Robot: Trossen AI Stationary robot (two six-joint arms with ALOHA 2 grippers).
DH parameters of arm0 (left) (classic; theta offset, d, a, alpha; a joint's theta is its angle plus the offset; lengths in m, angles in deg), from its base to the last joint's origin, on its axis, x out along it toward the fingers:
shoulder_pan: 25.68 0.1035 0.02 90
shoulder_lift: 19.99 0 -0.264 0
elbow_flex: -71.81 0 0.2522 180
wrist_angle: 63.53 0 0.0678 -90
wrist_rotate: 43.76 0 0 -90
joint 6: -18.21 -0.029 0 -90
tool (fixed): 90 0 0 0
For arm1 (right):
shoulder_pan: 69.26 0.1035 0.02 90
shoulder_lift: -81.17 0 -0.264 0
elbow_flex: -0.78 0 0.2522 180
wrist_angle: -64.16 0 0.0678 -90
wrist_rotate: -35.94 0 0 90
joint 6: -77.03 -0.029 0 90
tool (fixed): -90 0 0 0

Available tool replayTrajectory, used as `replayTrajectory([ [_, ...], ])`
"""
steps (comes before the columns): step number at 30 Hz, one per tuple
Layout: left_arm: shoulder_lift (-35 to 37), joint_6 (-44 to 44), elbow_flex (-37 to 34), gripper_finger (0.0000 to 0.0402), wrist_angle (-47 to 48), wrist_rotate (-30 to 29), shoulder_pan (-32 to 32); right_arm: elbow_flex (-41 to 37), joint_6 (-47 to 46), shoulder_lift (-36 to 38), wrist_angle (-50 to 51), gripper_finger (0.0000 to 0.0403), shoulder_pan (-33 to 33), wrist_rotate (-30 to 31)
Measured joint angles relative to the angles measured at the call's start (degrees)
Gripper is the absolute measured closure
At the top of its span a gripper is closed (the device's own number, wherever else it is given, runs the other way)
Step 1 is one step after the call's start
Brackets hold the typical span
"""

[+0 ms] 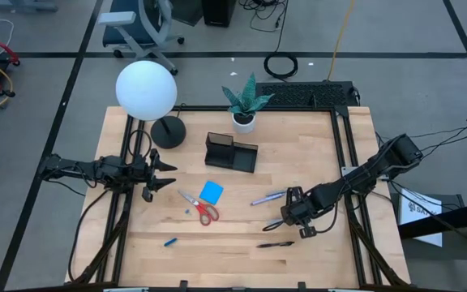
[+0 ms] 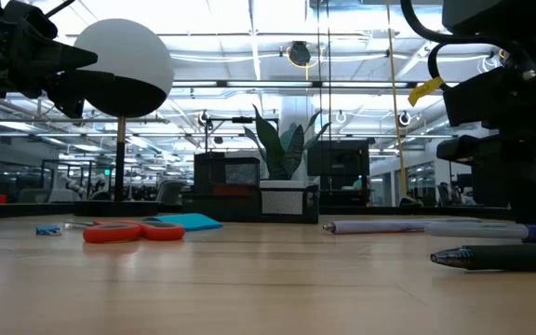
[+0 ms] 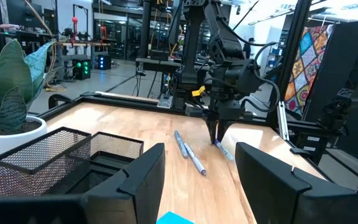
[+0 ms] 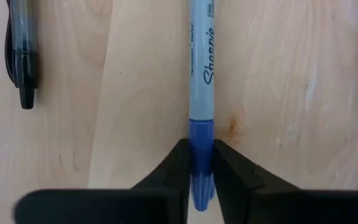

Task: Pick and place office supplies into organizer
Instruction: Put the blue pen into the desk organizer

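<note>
My right gripper (image 1: 288, 217) (image 4: 202, 152) stands over the near right of the table, shut on a grey-and-blue pen (image 4: 202, 56). The second grey-and-blue pen (image 1: 267, 197) lies just beyond it and the black pen (image 1: 276, 244) (image 4: 19, 56) lies nearer. Red-handled scissors (image 1: 200, 208), the blue note pad (image 1: 212, 192) and a tiny blue piece (image 1: 170, 241) lie flat at mid-table. The black organizer (image 1: 231, 152) (image 3: 67, 155) stands toward the far edge. My left gripper (image 1: 164, 172) (image 3: 197, 186) hovers open over the table's left side. My right gripper pinches the grey-and-blue pen by its blue cap end (image 4: 202, 134) between its two fingers (image 4: 173, 168). It comes from above, pointing down, with the fingers across the pen. The pen stays level and close over the wood; whether it is lifted clear does not show.
A white globe lamp on a round black base (image 1: 168, 131) stands at the far left, and a white plant pot (image 1: 243, 122) stands behind the organizer. Bare wood lies along the near edge. Black frame rails run down both sides of the table.
</note>
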Motion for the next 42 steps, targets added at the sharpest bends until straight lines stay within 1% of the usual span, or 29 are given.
replayTrajectory([
  [2,0.00,0.00,0.00,0.0199,0.00,0.00,-0.01,-0.03,0.44,0.00,0.03,0.0371,-0.25,-0.91],
  [6,-0.01,0.00,0.00,0.0199,0.00,0.00,-0.02,-0.03,0.42,-0.04,0.04,0.0371,-1.07,-2.29],
  [14,0.00,0.00,0.00,0.0199,0.00,0.00,-0.02,0.06,1.88,0.50,0.02,0.0366,-2.39,-3.21],
  [18,0.00,0.00,0.00,0.0199,0.00,0.00,0.00,1.49,3.01,0.45,1.13,0.0370,-3.10,-4.96],
  [25,-0.02,0.00,0.00,0.0199,0.02,0.00,-0.02,4.75,4.99,0.24,2.18,0.0370,-3.37,-5.86],
  [33,-0.02,0.00,0.00,0.0199,0.02,0.00,0.00,5.85,7.24,0.33,-4.83,0.0370,-4.80,-4.72],
  [36,-0.02,0.00,0.00,0.0199,0.02,0.00,-0.01,5.85,8.87,0.33,-8.00,0.0370,-5.64,-1.94],
  [42,0.00,0.00,0.00,0.0199,0.02,0.00,-0.02,5.85,11.82,0.35,-18.34,0.0370,-8.10,3.88],
])
